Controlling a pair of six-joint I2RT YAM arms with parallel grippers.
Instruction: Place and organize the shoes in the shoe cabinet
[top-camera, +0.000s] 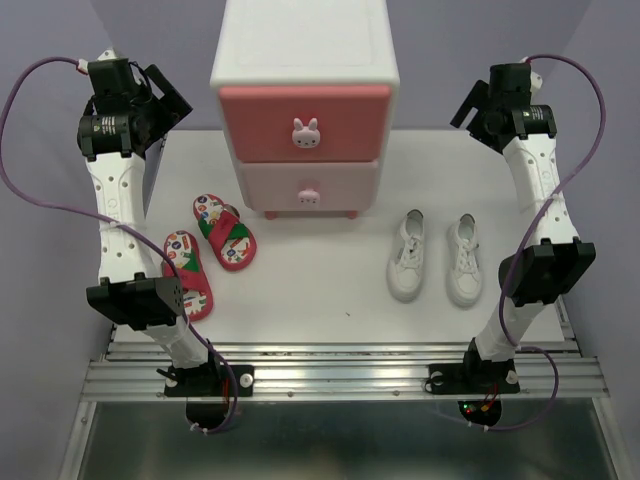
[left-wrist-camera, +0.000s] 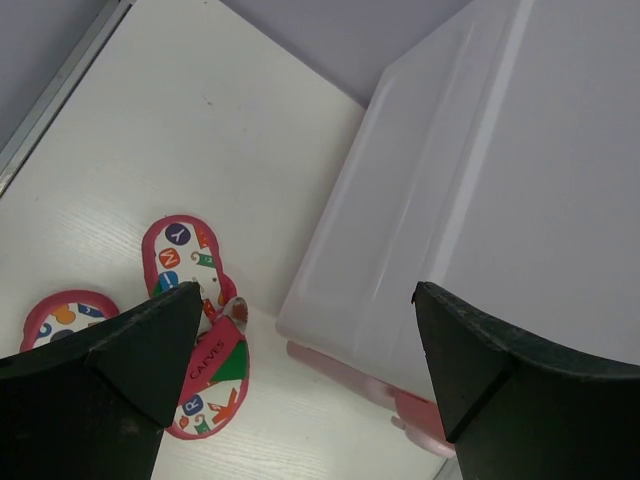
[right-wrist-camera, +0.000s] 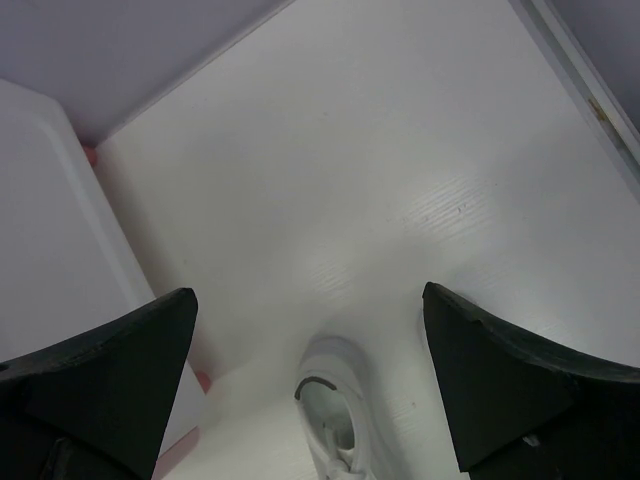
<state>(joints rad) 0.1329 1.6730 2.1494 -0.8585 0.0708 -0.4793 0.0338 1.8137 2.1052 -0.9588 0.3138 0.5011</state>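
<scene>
Pink-fronted shoe cabinet (top-camera: 305, 110) stands at the back of the surface (top-camera: 300, 295), both drawers shut, w/ my two arms raised either side of it. L end effector (left-wrist-camera: 305, 300) is spread wide and holds nothing, to the left of the cabinet. The red sandals (top-camera: 223, 231) lie below it at differing angles. R end effector (right-wrist-camera: 308, 295) is likewise spread and bare, over open surface near the white sneakers (top-camera: 407, 256), which sit side by side right of the cabinet. My read: no shoe goes in until a drawer is out. Best approach, I judge: come in low and level to a bunny knob (top-camera: 306, 133), pinch it squarely, then pull straight toward me so the prob. light cabinet doesn't slide or tip.
</scene>
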